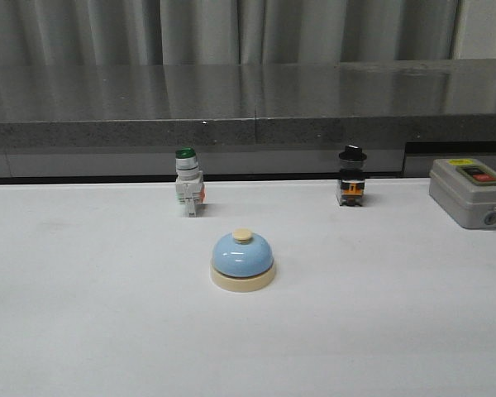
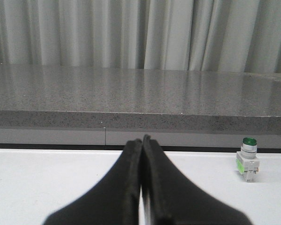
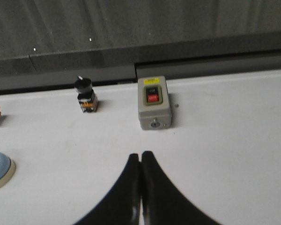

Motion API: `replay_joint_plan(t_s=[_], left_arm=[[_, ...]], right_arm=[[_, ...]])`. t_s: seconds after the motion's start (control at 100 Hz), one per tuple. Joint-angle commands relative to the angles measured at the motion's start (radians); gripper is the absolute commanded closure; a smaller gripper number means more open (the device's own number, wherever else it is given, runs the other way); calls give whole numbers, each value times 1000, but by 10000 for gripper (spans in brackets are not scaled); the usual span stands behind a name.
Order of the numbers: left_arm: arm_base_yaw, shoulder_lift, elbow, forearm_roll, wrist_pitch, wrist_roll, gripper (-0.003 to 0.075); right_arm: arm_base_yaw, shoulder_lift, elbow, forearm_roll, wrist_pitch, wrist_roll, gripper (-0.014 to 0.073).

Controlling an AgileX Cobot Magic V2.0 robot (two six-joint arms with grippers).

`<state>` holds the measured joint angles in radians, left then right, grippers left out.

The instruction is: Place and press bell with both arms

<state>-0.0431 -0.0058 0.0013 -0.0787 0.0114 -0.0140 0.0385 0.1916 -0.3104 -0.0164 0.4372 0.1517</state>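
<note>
The bell (image 1: 242,260), a light-blue glossy dome on a cream base with a cream button, stands on the white table near the middle. Its edge also shows in the right wrist view (image 3: 0,169). Neither arm shows in the front view. My left gripper (image 2: 142,139) is shut and empty, well above the table, and the bell is out of its view. My right gripper (image 3: 140,154) is shut and empty above bare table, apart from the bell.
A white push-button switch with a green cap (image 1: 188,182) stands behind the bell to the left. A black-knobbed selector switch (image 1: 351,177) stands behind it to the right. A grey box with a red button (image 1: 473,191) sits at the far right. A dark stone ledge (image 1: 248,99) runs behind the table.
</note>
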Motion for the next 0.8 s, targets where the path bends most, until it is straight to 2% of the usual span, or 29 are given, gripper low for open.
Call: replay_joint_plan(t_s=[0.0,0.16,0.34,0.54,0.59,0.79], left_arm=[[2,-30,42,1,-77,-6,741],[2,-30,42,1,-77,-6,741],[2,-30,42,1,-77,-6,741],[2,-30,42,1,-77,-6,741],[2,-30,42,1,-77,-6,741],[2,-30,42,1,-77,-6,741]], right_arm=[[-9,-60,23,-10,-166,-1,654],[-9,-182,127,-47,-255,-1,654],[-9,-217,212,-187,-329,-1,654],[-9,-217,324,-115,-457,-1,654],[-9,-216,322,-88,-411,-1,654],[-9,-216,322,-88,-411,-1,654]])
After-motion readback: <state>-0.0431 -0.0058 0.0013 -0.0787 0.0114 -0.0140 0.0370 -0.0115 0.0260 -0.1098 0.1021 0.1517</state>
